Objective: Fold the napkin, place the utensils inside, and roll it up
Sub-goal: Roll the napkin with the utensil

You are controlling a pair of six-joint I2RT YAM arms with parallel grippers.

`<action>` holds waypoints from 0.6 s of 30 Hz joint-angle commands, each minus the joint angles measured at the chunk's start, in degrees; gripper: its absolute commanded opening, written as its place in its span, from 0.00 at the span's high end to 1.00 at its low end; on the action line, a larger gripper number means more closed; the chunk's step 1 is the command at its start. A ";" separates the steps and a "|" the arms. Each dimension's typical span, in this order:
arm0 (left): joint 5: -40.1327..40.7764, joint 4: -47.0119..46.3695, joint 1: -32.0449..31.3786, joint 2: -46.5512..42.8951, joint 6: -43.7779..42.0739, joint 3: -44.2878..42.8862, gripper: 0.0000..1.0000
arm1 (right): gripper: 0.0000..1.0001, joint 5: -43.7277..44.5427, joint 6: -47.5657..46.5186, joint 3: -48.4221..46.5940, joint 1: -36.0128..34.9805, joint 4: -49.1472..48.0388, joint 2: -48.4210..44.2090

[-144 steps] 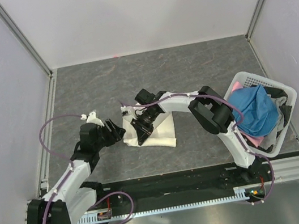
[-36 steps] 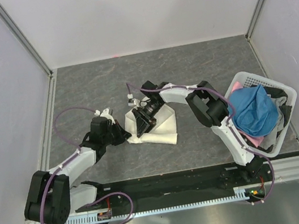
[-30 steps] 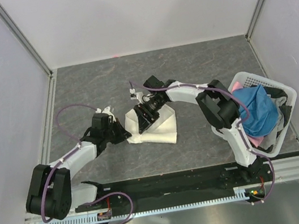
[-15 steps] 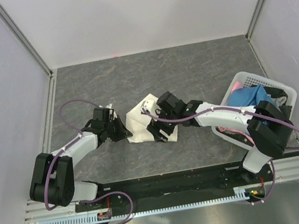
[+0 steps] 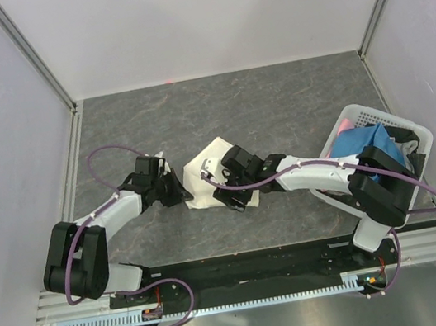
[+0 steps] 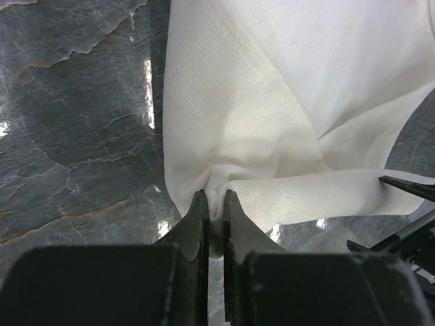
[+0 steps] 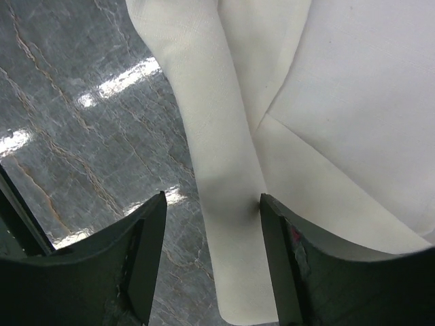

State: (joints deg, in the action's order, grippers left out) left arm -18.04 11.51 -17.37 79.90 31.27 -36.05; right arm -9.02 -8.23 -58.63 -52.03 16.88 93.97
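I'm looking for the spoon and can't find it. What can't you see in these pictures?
- The spoon: in no view; whether it lies folded inside the napkin cannot be told.
- Near edge of the napkin: top view, covered by the right hand.
- Bottom of the basket: top view, hidden under the blue cloth and the right arm.
- Whole outline of the napkin: both wrist views, cut off by the picture edges.

Napkin: plain cream-white with a fine woven texture, unmarked in both of my wrist views. Table: dark grey, marbled with paler veins. Basket: white lattice, holding a blue cloth and a pink cloth. My left arm and right arm: white shells, black joints. Cables: purple.
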 commanded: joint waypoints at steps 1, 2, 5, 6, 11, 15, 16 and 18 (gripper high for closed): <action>-0.33 2.55 0.49 0.35 -1.03 -1.39 0.98 | 0.36 -1.00 -1.00 0.36 -0.53 -0.01 1.03; -0.33 2.55 0.58 0.43 -1.12 -1.39 0.98 | 0.38 -1.00 -1.00 0.45 -0.62 0.08 1.47; -0.50 2.64 0.75 0.35 -1.21 -1.48 0.98 | 0.38 -0.30 -1.00 0.62 -0.62 0.43 2.70; -0.59 2.82 0.75 0.43 -1.21 -1.56 0.98 | 0.38 0.57 -1.00 0.71 -0.62 0.43 2.97; -0.85 2.82 0.84 0.70 -1.74 -1.74 0.98 | 0.39 2.51 -1.18 -0.08 -0.53 0.61 5.16; -1.20 2.73 0.84 0.96 -2.17 -2.00 0.98 | 0.47 2.86 -1.26 -1.39 -0.53 1.48 7.01; -1.29 2.82 0.93 0.96 -2.26 -2.09 0.98 | 0.50 2.95 -1.35 -1.75 -0.53 2.35 7.36; -1.73 2.73 0.93 1.14 -2.35 -2.27 0.98 | 0.57 2.60 -1.53 -2.89 -0.53 3.59 8.76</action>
State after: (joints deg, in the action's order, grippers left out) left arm -18.63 12.51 -16.86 80.16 31.22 -36.64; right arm -6.92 -9.23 -58.89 -52.38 17.65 100.49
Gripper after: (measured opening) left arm 0.071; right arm 0.475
